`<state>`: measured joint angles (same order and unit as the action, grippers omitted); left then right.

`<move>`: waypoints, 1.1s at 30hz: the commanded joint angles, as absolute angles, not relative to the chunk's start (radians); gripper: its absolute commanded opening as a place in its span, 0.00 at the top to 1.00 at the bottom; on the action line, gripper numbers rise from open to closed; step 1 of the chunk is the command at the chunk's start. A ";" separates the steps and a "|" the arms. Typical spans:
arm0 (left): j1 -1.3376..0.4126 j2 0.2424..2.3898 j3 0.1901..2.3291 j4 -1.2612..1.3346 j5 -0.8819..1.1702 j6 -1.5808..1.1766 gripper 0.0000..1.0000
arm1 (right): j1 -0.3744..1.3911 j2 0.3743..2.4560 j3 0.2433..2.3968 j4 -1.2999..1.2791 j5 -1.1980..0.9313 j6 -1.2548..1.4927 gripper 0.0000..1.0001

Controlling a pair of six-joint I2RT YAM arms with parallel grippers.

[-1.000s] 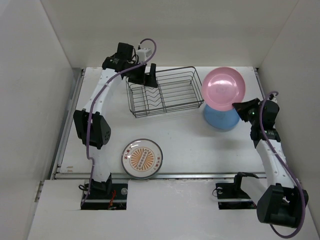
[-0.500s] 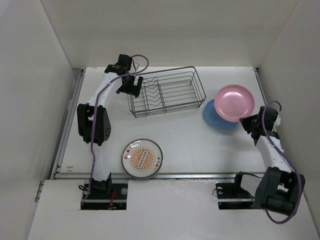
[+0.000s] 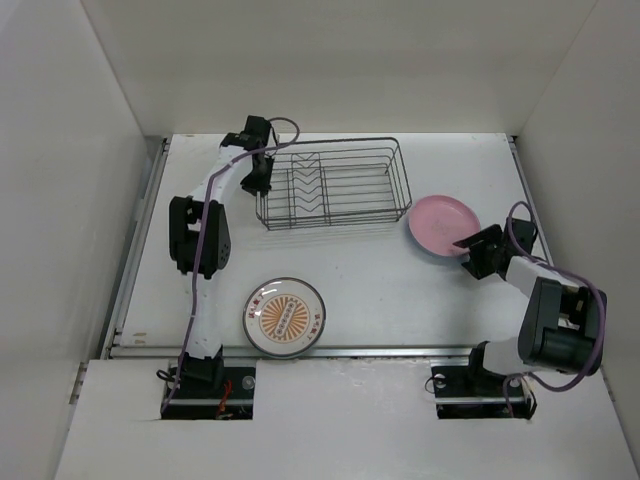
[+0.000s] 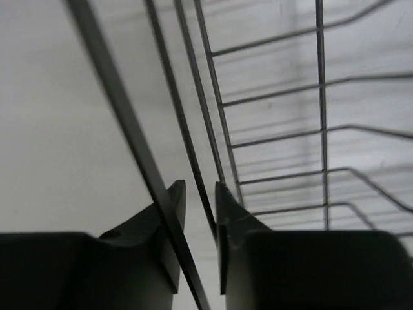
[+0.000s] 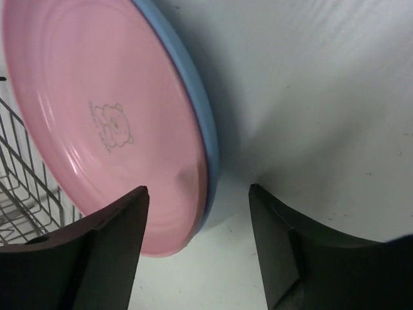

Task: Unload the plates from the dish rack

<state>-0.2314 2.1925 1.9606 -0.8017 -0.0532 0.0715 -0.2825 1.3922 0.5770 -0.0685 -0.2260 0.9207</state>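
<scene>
We see the rack [image 3: 330,190] standing at the far side of the table [image 3: 380,290], left of centre. The left fingers [image 3: 262,178] are at its left end. In the left wrist view they are nearly together and closed about the rack's rim wire, which runs down through the narrow gap between them.

The pink plate [image 3: 443,222] lies flat on the blue plate [image 5: 205,135], to the right of the rack and close to its right end. Only a thin blue edge shows under the pink. The right fingers [image 3: 468,246] are at the near right edge of this stack. They stand wide apart and hold nothing.

The sunburst plate [image 3: 285,317] lies flat near the table's front edge, well apart from the rack.
</scene>
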 commanded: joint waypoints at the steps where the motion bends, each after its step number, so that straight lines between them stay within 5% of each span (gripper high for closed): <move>1: -0.241 2.213 2.025 -0.781 -0.191 0.182 0.91 | -0.284 1.367 0.630 -0.056 -0.272 0.848 0.30; 14: -0.241 2.223 2.097 -0.807 -0.195 0.178 0.89 | -0.284 0.988 0.805 -0.322 0.004 0.710 0.11; 19: -0.241 2.232 2.097 -0.906 -0.135 0.089 0.87 | -0.284 0.931 0.900 -0.400 0.075 0.687 0.11; 27: -0.232 2.241 2.097 -0.925 -0.114 0.069 0.42 | -0.284 0.845 0.920 -0.446 0.123 0.687 0.06; 33: -0.232 2.212 2.097 -0.925 -0.091 0.051 0.34 | -0.284 0.781 0.979 -0.517 0.230 0.644 0.03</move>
<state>-0.2295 2.2696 2.0941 -0.8967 -0.1047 0.0620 -0.2821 0.8032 0.9108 -0.4896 0.1516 0.6815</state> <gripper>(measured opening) 0.662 0.966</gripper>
